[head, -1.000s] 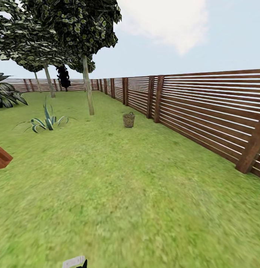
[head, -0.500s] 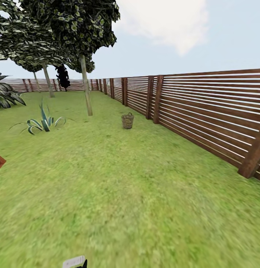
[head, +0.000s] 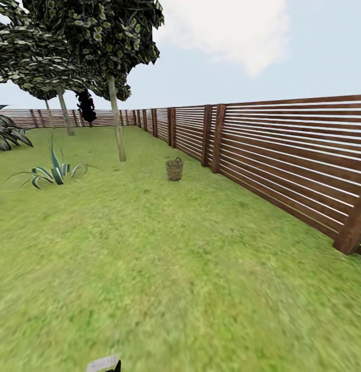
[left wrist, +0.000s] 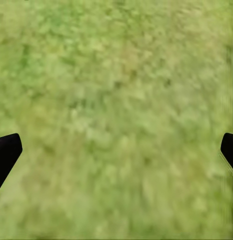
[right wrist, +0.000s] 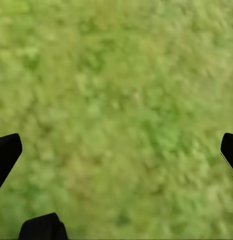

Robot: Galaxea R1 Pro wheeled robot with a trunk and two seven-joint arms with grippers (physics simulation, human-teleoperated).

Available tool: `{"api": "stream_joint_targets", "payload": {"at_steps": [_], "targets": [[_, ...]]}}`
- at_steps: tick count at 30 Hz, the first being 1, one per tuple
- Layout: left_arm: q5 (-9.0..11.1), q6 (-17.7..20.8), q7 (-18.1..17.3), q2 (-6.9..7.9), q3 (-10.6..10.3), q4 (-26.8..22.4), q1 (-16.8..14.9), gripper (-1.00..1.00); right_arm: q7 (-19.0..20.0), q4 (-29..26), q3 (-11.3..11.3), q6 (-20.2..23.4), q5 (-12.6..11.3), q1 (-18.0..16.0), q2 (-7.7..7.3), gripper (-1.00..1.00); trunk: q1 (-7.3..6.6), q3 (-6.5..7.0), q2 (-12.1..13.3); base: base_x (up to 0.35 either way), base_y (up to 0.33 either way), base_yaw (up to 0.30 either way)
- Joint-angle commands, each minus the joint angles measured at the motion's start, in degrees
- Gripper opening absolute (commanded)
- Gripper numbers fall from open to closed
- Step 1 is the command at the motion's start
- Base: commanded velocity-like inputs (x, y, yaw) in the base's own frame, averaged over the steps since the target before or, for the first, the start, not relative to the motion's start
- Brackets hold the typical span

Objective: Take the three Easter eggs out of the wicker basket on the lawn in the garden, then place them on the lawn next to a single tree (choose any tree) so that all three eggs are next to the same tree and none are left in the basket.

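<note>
The wicker basket [head: 174,169] stands far ahead on the lawn [head: 165,258], close to the slatted fence. It is too far off to tell what is inside it, so the Easter eggs are hidden. A thin, pale-trunked tree [head: 117,129] with dark leaves rises a little left of and beyond the basket. My left gripper [left wrist: 116,150] is open over bare grass, its black fingertips [left wrist: 6,152] at the picture's edges. My right gripper [right wrist: 116,150] is open over grass too, with nothing between its fingers [right wrist: 6,150].
A brown slatted wooden fence [head: 284,155] runs along the right side and across the back. A spiky striped agave [head: 52,171] grows at the left, a dark bush [head: 7,132] beyond it, and more thin trees [head: 64,116] stand at the back left.
The whole view has shifted as the camera moved: the basket and tree sit slightly further left, and the red-brown object at the left edge has slid almost out of the picture.
</note>
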Motion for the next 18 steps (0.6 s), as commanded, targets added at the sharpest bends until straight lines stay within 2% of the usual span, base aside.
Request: {"api": "stream_joint_targets", "payload": {"at_steps": [1, 18], "targets": [[0.44, -0.12, -0.04, -0.03, 0.08, 0.01, -0.03, 1.0, 0.0, 0.07, -0.06, -0.2, -0.04, -0.04, 0.0, 1.0, 0.02, -0.05, -0.02, 0.26, -0.144, 0.0], [0.44, -0.11, -0.04, -0.03, 0.08, 0.01, -0.03, 1.0, 0.01, 0.07, -0.09, -0.2, -0.04, -0.04, 0.0, 1.0, 0.02, -0.05, -0.02, 0.26, -0.145, 0.0]]}}
